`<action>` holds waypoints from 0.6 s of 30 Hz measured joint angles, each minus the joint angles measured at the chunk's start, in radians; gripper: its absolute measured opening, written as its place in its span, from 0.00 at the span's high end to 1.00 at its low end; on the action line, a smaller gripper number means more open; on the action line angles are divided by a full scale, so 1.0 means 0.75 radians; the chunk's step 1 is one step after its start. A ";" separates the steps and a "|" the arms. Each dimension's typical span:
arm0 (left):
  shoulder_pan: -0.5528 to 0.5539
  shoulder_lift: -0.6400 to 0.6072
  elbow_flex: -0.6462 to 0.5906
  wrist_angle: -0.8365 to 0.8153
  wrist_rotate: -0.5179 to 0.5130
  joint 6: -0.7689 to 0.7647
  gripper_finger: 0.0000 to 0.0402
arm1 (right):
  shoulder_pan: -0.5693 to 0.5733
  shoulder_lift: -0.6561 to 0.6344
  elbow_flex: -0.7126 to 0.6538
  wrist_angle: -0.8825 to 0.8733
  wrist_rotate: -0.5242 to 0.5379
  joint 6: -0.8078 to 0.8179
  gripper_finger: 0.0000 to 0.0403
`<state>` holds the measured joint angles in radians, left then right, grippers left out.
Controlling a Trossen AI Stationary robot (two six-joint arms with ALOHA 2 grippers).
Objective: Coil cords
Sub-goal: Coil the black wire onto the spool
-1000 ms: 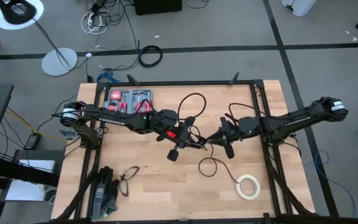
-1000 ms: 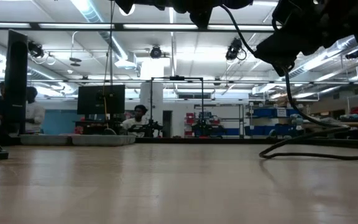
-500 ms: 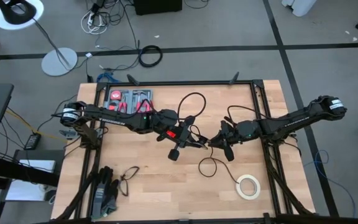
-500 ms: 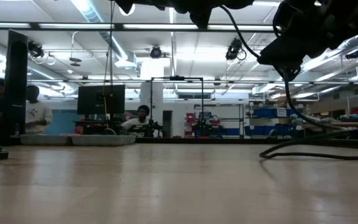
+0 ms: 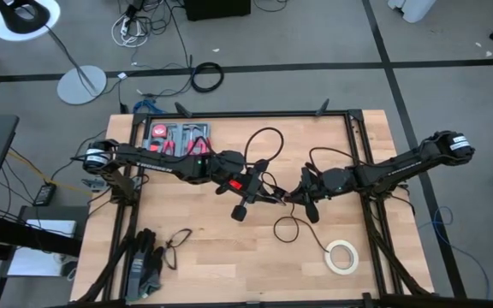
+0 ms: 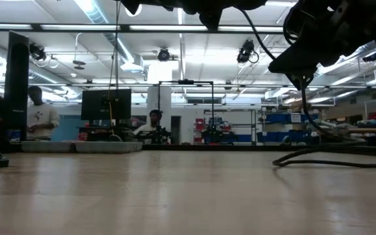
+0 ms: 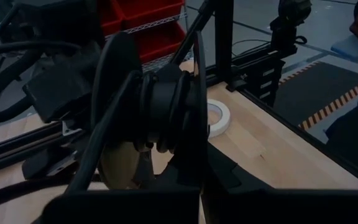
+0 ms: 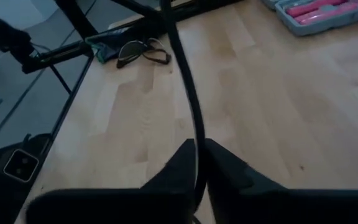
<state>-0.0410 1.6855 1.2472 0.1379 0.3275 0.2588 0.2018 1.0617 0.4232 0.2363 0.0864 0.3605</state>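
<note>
Right jaws pinched on cord

1. The cord is black, and so is its chunky end piece.
2. The table is pale wood with a light grain.
3. The tape roll is cream-white.
4. The tool case is grey with red and pink handles.
5. The gloves are dark grey.
6. Both arms are black; the left one carries a red patch.

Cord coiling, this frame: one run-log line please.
task: coil cords | left gripper: mid-table, shut on cord | right gripper: beside it, shut on cord | tape roll: untouched | coil: unfinished
</note>
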 joint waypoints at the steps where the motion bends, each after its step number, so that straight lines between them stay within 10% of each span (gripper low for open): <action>1: 0.000 0.000 0.000 -0.002 0.000 0.000 1.00 | 0.006 -0.001 0.000 0.000 0.000 -0.014 0.97; 18: -0.001 0.000 0.000 -0.078 -0.047 -0.004 1.00 | 0.184 -0.003 0.000 0.009 -0.010 -0.016 0.99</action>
<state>-0.0414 1.6855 1.2472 0.0796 0.2924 0.2559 0.3394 1.0595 0.4232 0.2432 0.0788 0.3486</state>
